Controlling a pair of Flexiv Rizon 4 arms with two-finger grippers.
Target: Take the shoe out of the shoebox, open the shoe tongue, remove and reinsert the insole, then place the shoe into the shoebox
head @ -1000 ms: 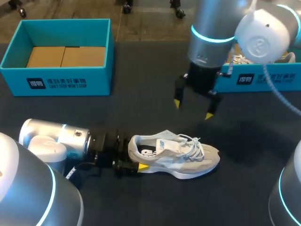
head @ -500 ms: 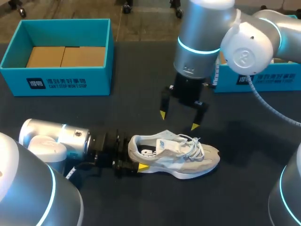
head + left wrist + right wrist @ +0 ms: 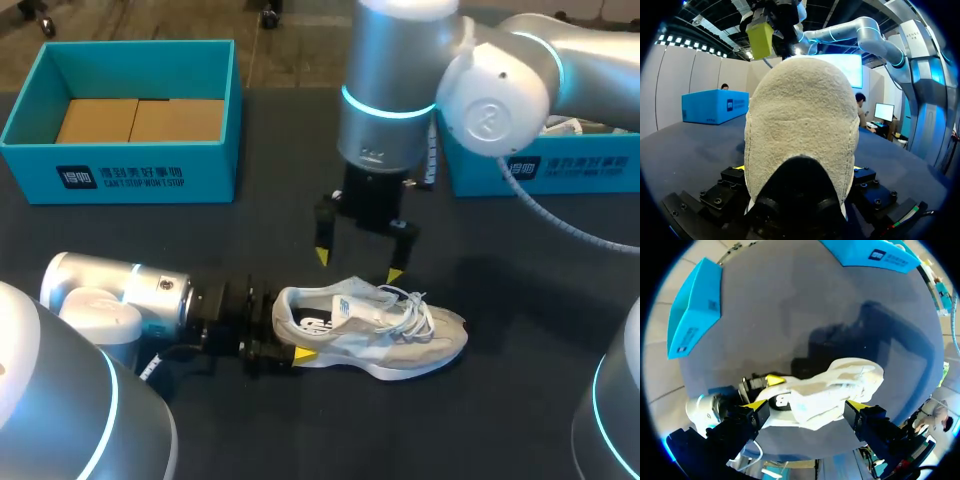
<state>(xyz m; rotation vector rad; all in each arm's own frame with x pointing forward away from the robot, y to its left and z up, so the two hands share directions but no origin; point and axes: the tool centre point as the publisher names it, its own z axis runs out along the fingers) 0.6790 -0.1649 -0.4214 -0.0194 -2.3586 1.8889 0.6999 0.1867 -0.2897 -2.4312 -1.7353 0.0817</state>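
A pale grey and white shoe (image 3: 400, 335) lies on its sole on the dark table, toe to the right. My left gripper (image 3: 285, 327) reaches in from the left and is shut on the heel, one yellow fingertip (image 3: 305, 353) showing at the near side. In the left wrist view the heel (image 3: 802, 115) fills the gap between the fingers. My right gripper (image 3: 358, 266) hangs open just above the shoe's collar and tongue, fingers pointing down. From the right wrist, the shoe (image 3: 835, 385) lies under the open right gripper (image 3: 806, 405), with nothing gripped.
A teal shoebox (image 3: 130, 170) with a cardboard insert stands at the back left. A second teal box (image 3: 560, 165) stands at the back right, partly behind my right arm. Bare dark table lies in front of and to the right of the shoe.
My right arm has swung left and lowered, from near the right box to just above the shoe. The left arm and the shoe have stayed still.
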